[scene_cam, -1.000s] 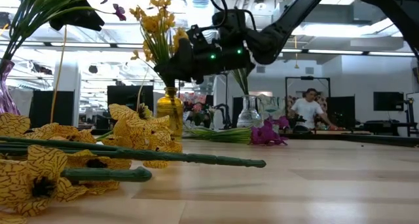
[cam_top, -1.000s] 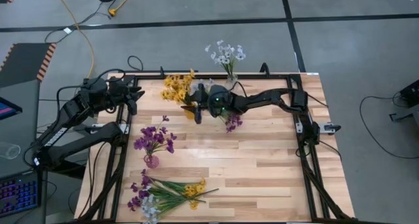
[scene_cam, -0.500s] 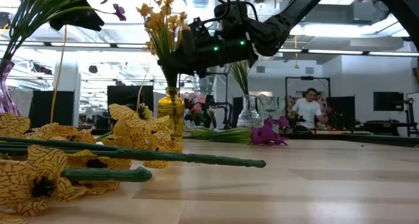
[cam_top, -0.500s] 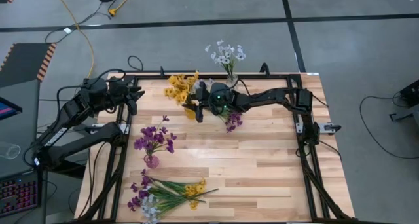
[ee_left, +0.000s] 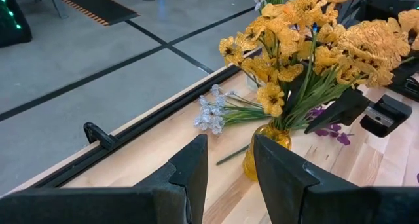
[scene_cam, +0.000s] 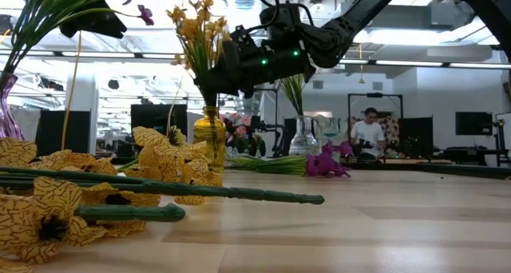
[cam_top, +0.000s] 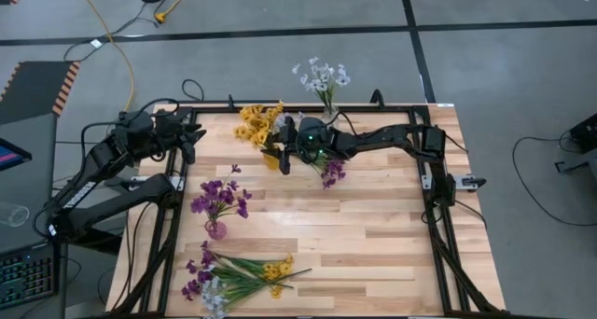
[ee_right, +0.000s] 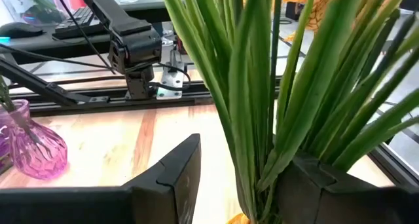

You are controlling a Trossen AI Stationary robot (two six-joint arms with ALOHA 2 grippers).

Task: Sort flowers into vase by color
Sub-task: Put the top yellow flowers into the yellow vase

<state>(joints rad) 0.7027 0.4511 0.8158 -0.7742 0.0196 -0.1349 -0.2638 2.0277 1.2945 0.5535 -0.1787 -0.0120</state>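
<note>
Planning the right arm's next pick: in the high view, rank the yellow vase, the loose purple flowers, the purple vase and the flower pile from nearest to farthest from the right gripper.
1. Yellow vase, right at the right gripper.
2. Loose purple flowers, just beside it on the table.
3. Purple vase, toward the left arm's side.
4. Flower pile, at the near edge.

Table (cam_top: 373, 235): three vases (cam_top: 215, 228) standing, each with flowers (cam_top: 254, 123) in it; two near the far edge, one nearer the left side; loose stems (cam_top: 238, 277) lying at the near left corner; another sprig (cam_top: 331, 173) lying mid-table
</note>
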